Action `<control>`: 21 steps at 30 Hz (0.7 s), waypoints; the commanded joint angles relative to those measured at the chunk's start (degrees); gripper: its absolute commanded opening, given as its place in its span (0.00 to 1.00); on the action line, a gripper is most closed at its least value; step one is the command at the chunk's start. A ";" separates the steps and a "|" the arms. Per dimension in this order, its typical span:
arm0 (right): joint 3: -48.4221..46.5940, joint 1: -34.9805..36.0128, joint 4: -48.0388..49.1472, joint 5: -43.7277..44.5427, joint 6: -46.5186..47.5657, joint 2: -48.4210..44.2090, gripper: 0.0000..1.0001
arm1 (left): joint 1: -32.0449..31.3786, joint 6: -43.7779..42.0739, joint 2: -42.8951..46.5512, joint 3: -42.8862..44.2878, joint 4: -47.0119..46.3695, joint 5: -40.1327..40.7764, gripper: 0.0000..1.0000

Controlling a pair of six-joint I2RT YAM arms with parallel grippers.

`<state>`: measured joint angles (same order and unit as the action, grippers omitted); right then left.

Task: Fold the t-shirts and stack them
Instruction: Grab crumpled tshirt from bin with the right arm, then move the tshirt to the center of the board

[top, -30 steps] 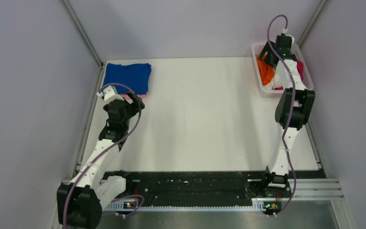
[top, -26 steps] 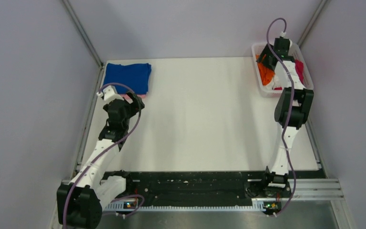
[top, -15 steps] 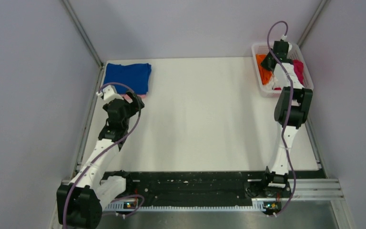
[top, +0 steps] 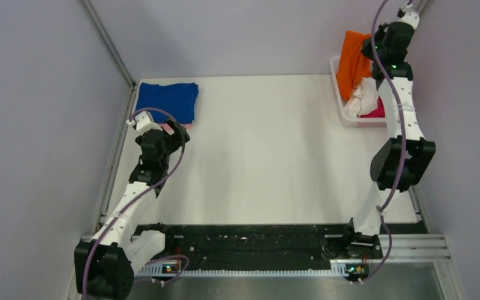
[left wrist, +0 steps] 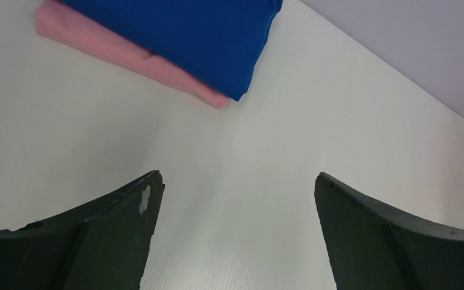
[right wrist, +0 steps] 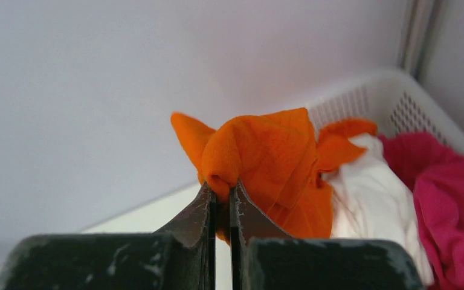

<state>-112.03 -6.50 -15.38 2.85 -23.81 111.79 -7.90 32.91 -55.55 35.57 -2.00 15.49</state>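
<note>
- The right gripper (right wrist: 222, 188), raised high at the far right corner of the table (top: 262, 162), is clenched on a bunched fold of the orange t-shirt (right wrist: 266, 151). Its two fingers are pressed almost together, with the cloth pinched between them.
- The orange t-shirt hangs from that grip over the white lattice basket (right wrist: 362, 99). Its lower part trails down among the other clothes in the basket.
- A crumpled white t-shirt (right wrist: 368, 193) lies in the basket, touching the orange one. A magenta t-shirt (right wrist: 444, 193) is heaped against the white one on the right side of the basket.
- The left gripper (left wrist: 235, 181) hovers over bare tabletop on the left side, its jaws spread wide and holding nothing.
- Just beyond the left gripper, in the far left corner, a folded blue t-shirt (left wrist: 187, 36) lies flat on a folded pink t-shirt (left wrist: 115, 51). The pink edge peeks out from under the blue on the near side.
</note>
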 commanded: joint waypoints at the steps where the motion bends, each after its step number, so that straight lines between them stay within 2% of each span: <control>1: -0.69 0.26 13.69 -7.66 -0.28 -11.61 0.00 | 0.34 0.10 -0.86 1.92 -2.81 -0.35 0.99; 5: -1.53 0.30 19.61 -20.21 -6.25 -14.47 0.00 | 0.34 0.42 -2.14 2.94 -2.49 -1.36 0.99; 9: -7.04 2.28 19.91 -32.50 -11.76 -13.77 0.00 | 0.34 0.74 -2.64 2.87 -2.84 -1.11 0.99; 13: -11.17 8.44 18.06 -40.86 -12.15 -13.03 0.00 | 0.34 0.97 -2.42 3.17 -2.24 -0.98 0.99; 21: -10.89 23.79 15.47 -48.67 -10.62 -13.94 0.00 | 0.29 1.50 1.06 3.21 0.06 -4.37 0.99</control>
<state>-120.22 11.97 -0.97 -39.03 -34.61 98.78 -7.90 33.50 -57.95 37.39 -1.50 13.43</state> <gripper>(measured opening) 0.036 0.990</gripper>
